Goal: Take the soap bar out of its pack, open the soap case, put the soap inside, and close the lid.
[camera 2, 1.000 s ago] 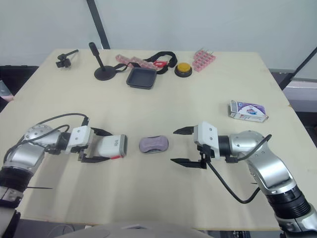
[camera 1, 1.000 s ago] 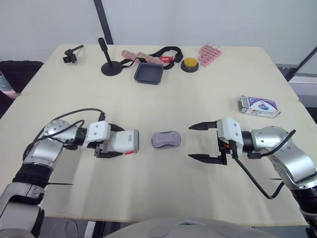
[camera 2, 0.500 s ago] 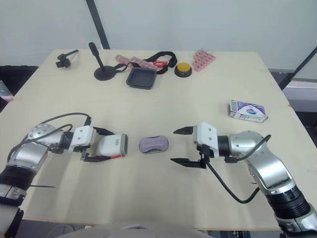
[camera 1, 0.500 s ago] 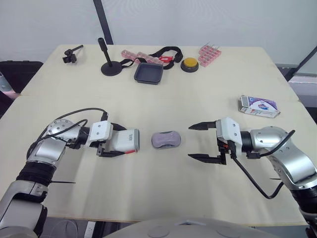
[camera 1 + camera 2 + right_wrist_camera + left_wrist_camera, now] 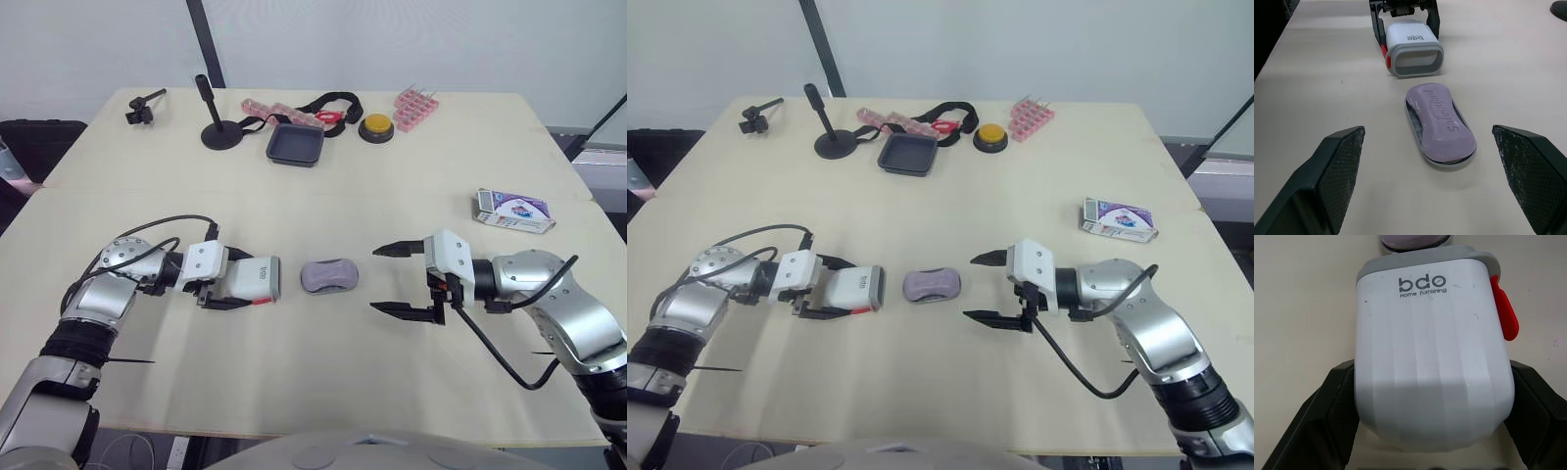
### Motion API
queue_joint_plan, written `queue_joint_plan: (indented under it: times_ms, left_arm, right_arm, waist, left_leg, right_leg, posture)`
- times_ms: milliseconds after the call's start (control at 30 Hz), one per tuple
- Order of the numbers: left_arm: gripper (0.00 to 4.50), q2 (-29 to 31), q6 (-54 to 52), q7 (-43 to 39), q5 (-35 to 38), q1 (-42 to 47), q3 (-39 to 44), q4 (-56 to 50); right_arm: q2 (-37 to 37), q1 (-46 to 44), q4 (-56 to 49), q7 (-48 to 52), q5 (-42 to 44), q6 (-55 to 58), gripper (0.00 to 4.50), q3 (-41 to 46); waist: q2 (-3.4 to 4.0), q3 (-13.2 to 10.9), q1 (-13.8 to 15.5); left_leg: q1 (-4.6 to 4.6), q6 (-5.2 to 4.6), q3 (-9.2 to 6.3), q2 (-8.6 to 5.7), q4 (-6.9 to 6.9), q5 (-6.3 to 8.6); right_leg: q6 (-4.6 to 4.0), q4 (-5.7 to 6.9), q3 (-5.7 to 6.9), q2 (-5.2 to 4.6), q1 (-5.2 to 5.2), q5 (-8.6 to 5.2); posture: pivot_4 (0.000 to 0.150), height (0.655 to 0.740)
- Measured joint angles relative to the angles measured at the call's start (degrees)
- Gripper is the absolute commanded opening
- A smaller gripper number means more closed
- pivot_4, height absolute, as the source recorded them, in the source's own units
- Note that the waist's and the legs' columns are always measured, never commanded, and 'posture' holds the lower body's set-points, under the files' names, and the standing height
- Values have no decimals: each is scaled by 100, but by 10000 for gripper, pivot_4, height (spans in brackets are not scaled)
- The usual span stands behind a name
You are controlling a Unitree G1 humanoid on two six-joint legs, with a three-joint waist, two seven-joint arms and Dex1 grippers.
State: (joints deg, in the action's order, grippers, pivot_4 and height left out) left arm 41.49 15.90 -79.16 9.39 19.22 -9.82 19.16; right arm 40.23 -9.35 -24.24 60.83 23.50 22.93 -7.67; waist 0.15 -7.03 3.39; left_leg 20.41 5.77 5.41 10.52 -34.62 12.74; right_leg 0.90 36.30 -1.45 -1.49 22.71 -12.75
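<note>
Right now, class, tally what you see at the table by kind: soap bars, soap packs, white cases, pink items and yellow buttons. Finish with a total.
Soap bar: 1
Soap pack: 1
White case: 1
Pink items: 2, a pink strip and a pink rack
Yellow button: 1
Total: 6

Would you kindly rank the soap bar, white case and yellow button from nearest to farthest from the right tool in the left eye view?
1. soap bar, just ahead of the right tool.
2. white case, held in the left tool.
3. yellow button, at the far back.
</note>
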Motion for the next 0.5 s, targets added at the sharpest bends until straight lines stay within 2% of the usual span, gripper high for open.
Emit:
queue_joint_plan:
  times_ms: [200, 500]
  left_arm:
    - [34811, 8, -571, -8, 348, -177, 31, -658]
    - [34811, 107, -669, 46, 370, -398, 102, -915]
  right_arm:
    - [-57, -580, 12, -227, 729, 1212, 45000, 117]
    - [2, -677, 35, -106, 454, 1035, 45000, -284]
  waist:
    - [0, -1, -21]
    - [1, -1, -22]
  left_leg:
    - [0, 2, 0, 3, 2, -1]
    - [5, 2, 0, 3, 4, 0]
  right_leg:
    - [0, 0, 1, 3, 1, 0]
    - [19, -5, 4, 3, 3, 11]
  posture:
    - [1500, 7400]
    - [1500, 7400]
